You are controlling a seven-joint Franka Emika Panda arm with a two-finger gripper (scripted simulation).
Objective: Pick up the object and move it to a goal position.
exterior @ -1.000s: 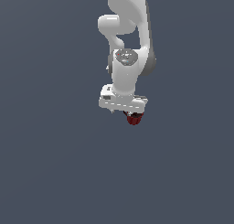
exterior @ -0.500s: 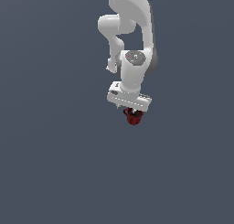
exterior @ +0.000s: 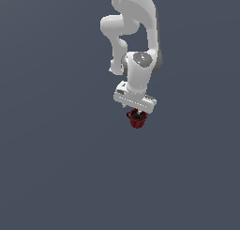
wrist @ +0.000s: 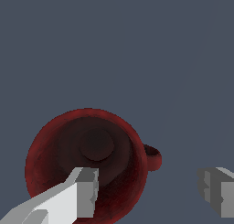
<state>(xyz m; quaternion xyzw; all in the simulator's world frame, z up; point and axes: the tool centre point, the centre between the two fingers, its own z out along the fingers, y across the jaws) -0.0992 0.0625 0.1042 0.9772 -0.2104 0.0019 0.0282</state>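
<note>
One end effector [wrist: 148,191] finger [wrist: 84,191] sits inside the mug [wrist: 87,166], jaws spread

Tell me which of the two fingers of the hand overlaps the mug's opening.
The finger that covers part of the mug's dark inside. The other finger stands clear of the mug, beyond its handle, against the bare grey ground.

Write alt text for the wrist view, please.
A dark red mug seen from above, its dark inside showing and its loop handle to one side. One grey gripper finger reaches inside the rim; the other sits outside, past the handle, jaws open.
</note>
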